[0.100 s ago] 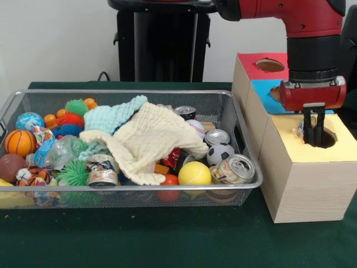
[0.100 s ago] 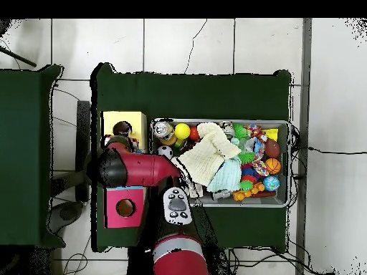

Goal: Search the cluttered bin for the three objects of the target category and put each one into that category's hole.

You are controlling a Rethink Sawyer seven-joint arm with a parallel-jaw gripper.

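Front view: the mesh bin (image 1: 244,142) sits packed on the green counter (image 1: 167,240), beside the yellow box (image 1: 312,167). The claw (image 1: 313,137) dips into the yellow hole (image 1: 329,138), seemingly clamped on a small pale object (image 1: 302,129), so a drop looks underway. Cloths (image 1: 148,139) bury much; cans (image 1: 234,169) and balls (image 1: 194,173) remain.

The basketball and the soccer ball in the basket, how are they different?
The basketball is orange with dark lines; the soccer ball is white with black patches. The basketball sits at one end of the basket, beside other toy balls; the soccer ball sits near the other end, among cans. The basketball looks a bit bigger. Both are small round toy balls, lying in the open, not under the cloths.
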